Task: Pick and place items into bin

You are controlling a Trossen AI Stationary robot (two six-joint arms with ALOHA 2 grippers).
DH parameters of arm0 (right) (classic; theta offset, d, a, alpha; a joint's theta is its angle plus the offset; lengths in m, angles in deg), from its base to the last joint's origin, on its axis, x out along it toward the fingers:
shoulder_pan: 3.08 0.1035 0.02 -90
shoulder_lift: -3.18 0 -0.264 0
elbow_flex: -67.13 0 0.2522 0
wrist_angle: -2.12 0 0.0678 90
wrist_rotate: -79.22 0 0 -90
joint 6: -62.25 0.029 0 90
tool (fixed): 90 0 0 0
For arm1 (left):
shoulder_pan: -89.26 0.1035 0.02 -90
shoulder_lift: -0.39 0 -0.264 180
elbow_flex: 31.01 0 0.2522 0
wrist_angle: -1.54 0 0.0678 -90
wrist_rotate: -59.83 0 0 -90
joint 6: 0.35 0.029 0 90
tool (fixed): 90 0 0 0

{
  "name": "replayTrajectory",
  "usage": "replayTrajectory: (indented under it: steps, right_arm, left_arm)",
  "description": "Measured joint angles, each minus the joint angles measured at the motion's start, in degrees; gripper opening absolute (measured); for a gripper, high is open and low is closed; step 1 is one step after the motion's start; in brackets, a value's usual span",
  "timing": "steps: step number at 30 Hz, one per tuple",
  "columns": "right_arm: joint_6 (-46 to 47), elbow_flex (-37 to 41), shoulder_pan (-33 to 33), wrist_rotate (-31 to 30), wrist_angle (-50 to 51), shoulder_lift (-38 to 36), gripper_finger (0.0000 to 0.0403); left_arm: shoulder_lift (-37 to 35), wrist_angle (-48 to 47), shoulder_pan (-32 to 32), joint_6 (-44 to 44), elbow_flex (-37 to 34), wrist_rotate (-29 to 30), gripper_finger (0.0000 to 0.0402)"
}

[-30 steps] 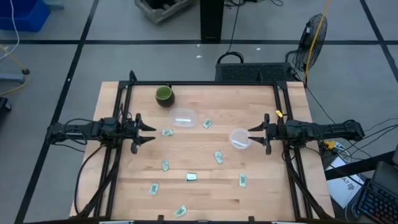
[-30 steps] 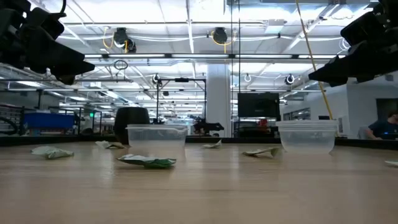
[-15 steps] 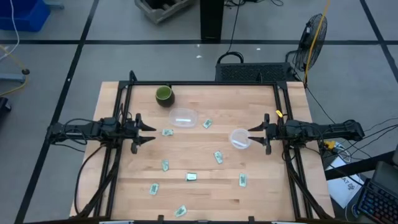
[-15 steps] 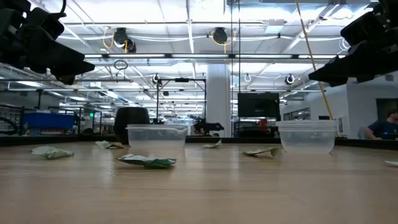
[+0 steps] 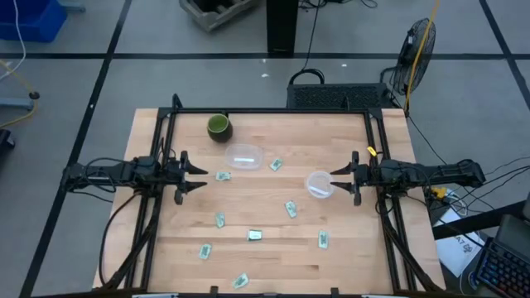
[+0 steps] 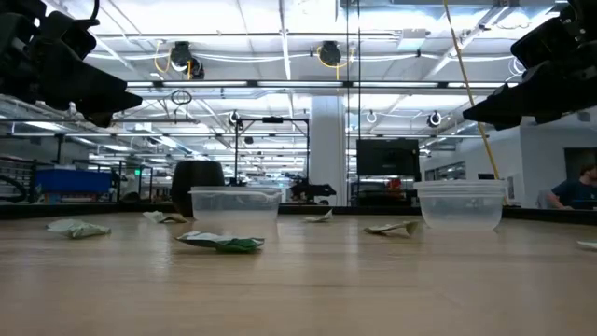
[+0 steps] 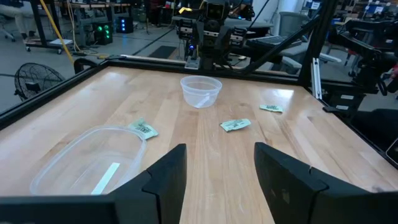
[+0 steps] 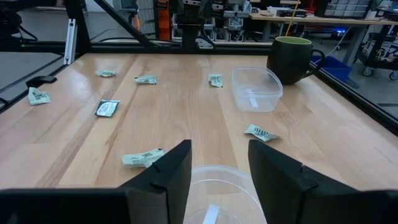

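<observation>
Several small pale green and white packets lie flat and scattered on the wooden table, among them one [image 5: 223, 175] near my left gripper, one [image 5: 291, 209] mid-table and one [image 5: 240, 281] at the near edge. A clear rectangular container [image 5: 245, 156] and a clear round container [image 5: 320, 184] stand on the table. My left gripper [image 5: 201, 177] hovers open over the table's left side, above the table [image 7: 221, 162]. My right gripper [image 5: 334, 182] hovers open at the right, just beside the round container [image 8: 217, 193]. Both grippers are empty.
A dark green mug [image 5: 218, 127] stands near the far edge, behind the rectangular container [image 8: 256, 88]. A black frame rail [image 5: 273, 111] runs around the table. Bare wood lies between the packets in the middle [image 5: 265, 194]. A person sits far off in the room [image 6: 583, 187].
</observation>
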Motion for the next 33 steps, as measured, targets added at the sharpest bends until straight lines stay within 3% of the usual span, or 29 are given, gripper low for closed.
replayTrajectory:
  steps: [7, 16, 25, 29, 33]
  right_arm:
    - [6.6, 0.0, 0.0, -0.3, -1.4, 0.0, 0.0153]
    - [8.9, 0.0, 0.0, 4.6, -16.7, 0.0, 0.0153]
    - [13.8, 0.0, 0.0, -0.2, -26.1, 0.8, 0.0153]
    - [12.9, 0.0, 0.0, -1.6, -34.5, 4.3, 0.0153]
    - [11.5, 0.0, 0.0, -1.6, -44.0, 12.5, 0.0150]
  left_arm:
    - [0.0, 0.0, 0.0, 0.0, 0.0, 0.0, 0.0191]
    - [0.0, 0.0, 0.0, 0.0, 0.0, 0.0, 0.0191]
    - [0.0, 0.0, 0.0, 0.0, 0.0, 0.0, 0.0191]
    - [0.0, 0.0, 0.0, 0.0, 0.0, 0.0, 0.0191]
    - [0.0, 0.0, 0.0, 0.0, 0.0, 0.0, 0.0191]
